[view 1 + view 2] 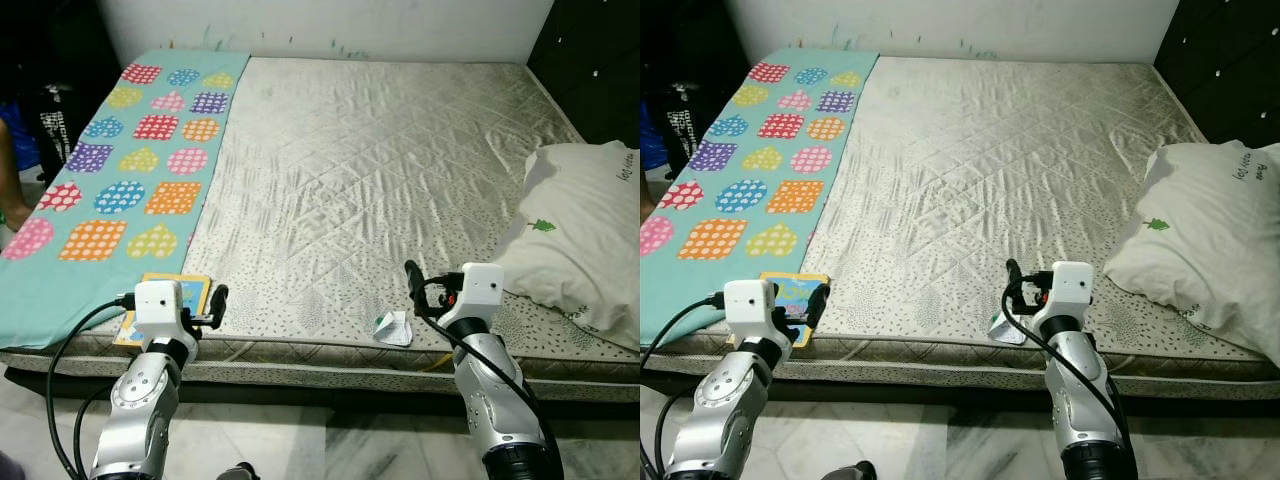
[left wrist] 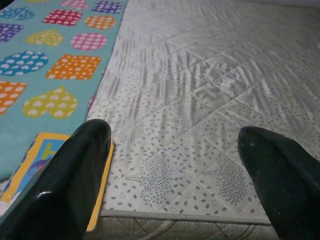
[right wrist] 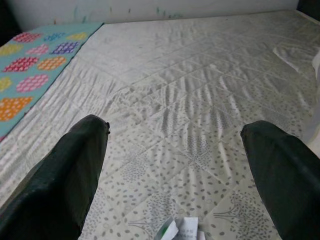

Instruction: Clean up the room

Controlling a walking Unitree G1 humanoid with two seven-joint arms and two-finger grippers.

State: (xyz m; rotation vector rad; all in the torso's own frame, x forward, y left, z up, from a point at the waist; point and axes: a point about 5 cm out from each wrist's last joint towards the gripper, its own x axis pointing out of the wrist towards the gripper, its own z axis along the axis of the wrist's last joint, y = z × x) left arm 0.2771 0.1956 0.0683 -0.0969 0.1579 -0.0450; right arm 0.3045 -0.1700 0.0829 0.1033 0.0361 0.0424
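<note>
**Two strays on the near edge of the bed**

My right gripper (image 3: 175, 165) hangs spread wide high above the crumpled paper (image 1: 393, 327) at the mattress (image 1: 380, 170) edge; my left gripper (image 2: 175, 165), also spread, hovers beside the picture book (image 1: 172, 303) near the patterned blanket (image 1: 110, 200). A careless reach could nudge the light paper off onto the floor.

Down at the bed's near edge sits a small crumpled scrap of white paper with a touch of green print (image 1: 394, 327), lying loose on the silvery quilted mattress (image 1: 380, 170). Over to the left, a flat picture book with a yellow border and blue cover (image 1: 180, 300) lies face up, partly on the turquoise blanket patterned with colourful dotted hearts and squares (image 1: 120, 190). On the right, a white pillow with a small green tree print (image 1: 580, 240) slumps at the mattress edge.
</note>
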